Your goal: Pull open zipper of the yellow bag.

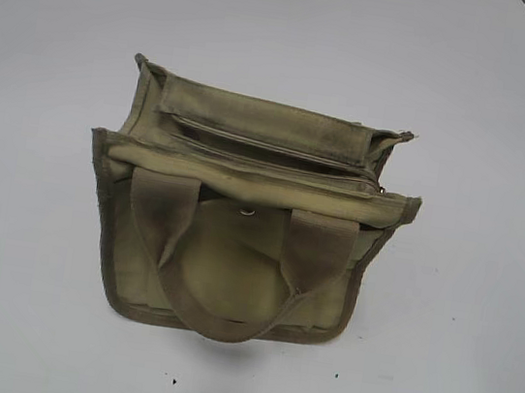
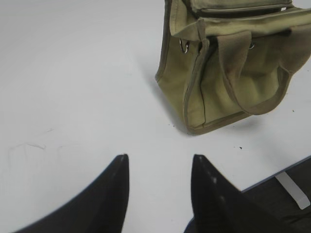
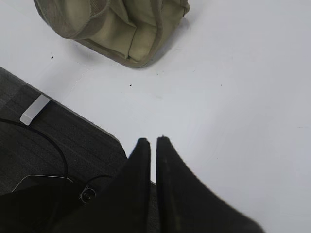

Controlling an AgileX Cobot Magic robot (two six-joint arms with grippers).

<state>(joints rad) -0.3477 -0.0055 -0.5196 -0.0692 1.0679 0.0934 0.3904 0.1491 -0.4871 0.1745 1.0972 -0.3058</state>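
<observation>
The yellow bag is stood upright on the white worktop, its olive canvas edged with darker binding. One wide webbing handle is draped down its near face, over a silver snap. The zipper is run left to right along the top, its pull tab seen at the right end.

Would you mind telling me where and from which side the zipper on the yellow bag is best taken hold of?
Probably by the small metal pull tab at the right end of the zipper, coming down from above on the right. The yellow bag stands upright, so the track faces up, and the tab is its only protruding part. It is tiny here, so its exact orientation is unclear.
</observation>
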